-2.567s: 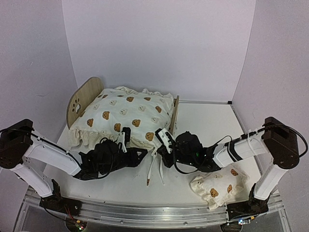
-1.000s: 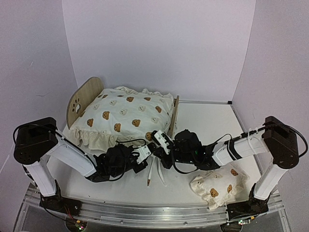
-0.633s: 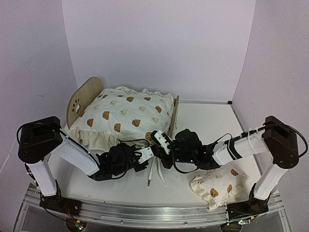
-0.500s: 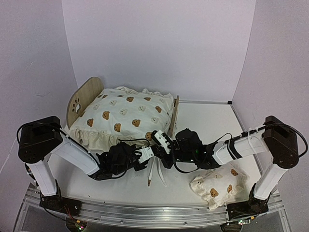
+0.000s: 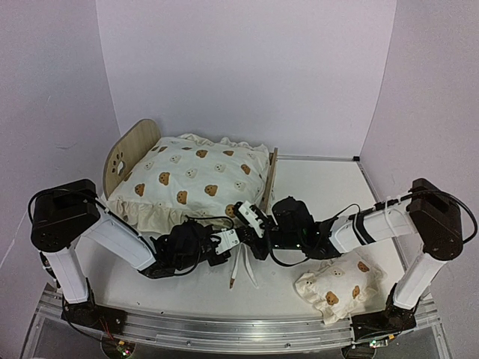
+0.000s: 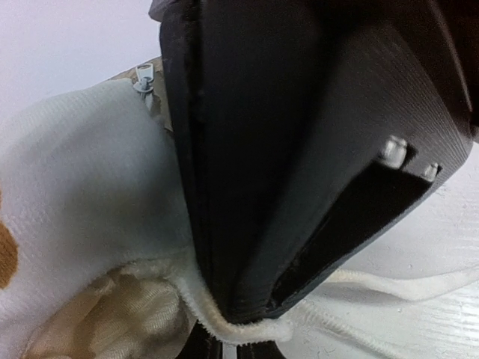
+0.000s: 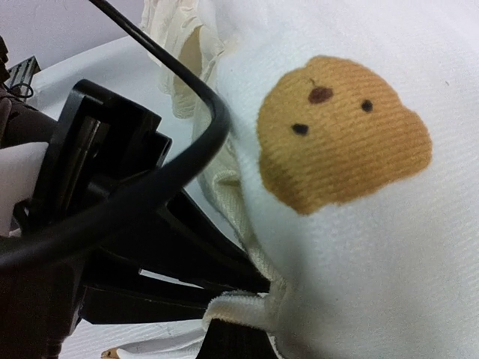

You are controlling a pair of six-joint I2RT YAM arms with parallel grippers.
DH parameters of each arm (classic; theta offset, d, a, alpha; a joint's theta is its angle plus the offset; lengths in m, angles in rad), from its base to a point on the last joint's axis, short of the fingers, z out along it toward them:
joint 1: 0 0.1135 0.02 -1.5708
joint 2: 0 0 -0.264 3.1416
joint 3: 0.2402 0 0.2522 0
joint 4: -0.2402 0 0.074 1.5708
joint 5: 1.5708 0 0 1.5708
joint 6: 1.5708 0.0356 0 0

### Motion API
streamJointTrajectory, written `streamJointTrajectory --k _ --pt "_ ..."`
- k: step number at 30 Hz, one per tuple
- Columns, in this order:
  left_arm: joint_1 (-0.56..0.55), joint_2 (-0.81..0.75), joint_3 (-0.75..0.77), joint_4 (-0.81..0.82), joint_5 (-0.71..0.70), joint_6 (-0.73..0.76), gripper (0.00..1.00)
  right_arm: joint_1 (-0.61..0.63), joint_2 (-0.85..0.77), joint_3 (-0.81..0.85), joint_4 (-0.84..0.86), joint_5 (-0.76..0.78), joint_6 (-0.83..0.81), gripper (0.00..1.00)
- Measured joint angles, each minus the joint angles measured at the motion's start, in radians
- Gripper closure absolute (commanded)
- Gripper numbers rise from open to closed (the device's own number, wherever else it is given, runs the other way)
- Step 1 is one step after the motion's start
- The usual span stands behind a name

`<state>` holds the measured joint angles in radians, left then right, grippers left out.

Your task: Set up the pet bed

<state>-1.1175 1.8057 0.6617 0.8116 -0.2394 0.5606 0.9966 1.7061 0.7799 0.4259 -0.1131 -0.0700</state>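
Light-wood pet bed (image 5: 126,155) sits around 10 o'clock on the table (image 5: 322,187). The paw-cutout headboard is at its 9 o'clock end and the low footboard (image 5: 272,178) at its 3 o'clock end. Bear-print cushion (image 5: 191,176) lies on top and hides the base, with ruffles spilling over the near rail.

Both arms are down low and meet at the cushion's near corner by the footboard, about 6 o'clock from table centre.

Left gripper (image 5: 230,239): jaws almost together, with a cream cushion tie (image 6: 247,329) pinched across the tips in the wrist view.

Right gripper (image 5: 247,215): fully closed, with a second tie (image 7: 236,307) caught at its tip, just under a brown bear face (image 7: 340,142) on the cushion corner. The two grippers are nearly touching.

Loose tie ends (image 5: 239,268) trail on the table toward 6 o'clock. Small bear-print pillow (image 5: 338,290) lies well apart at 5 o'clock, near the right arm's base.
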Motion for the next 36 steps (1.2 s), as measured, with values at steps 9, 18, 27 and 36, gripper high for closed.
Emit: streamJointTrajectory --k 9,18,27,36 --pt "-0.001 -0.008 0.002 -0.011 -0.016 -0.069 1.00 -0.001 -0.003 0.008 -0.016 0.014 0.044 0.80" --pt "-0.014 -0.095 -0.054 0.028 -0.033 -0.422 1.00 0.018 -0.138 0.019 -0.297 0.107 0.409 0.47" --pt "-0.022 -0.131 -0.080 -0.001 0.014 -0.804 1.00 0.059 -0.199 -0.091 -0.235 0.102 0.635 0.34" --pt "-0.018 -0.163 -0.101 -0.008 0.062 -1.102 1.00 0.080 -0.015 -0.117 0.003 0.098 0.694 0.45"
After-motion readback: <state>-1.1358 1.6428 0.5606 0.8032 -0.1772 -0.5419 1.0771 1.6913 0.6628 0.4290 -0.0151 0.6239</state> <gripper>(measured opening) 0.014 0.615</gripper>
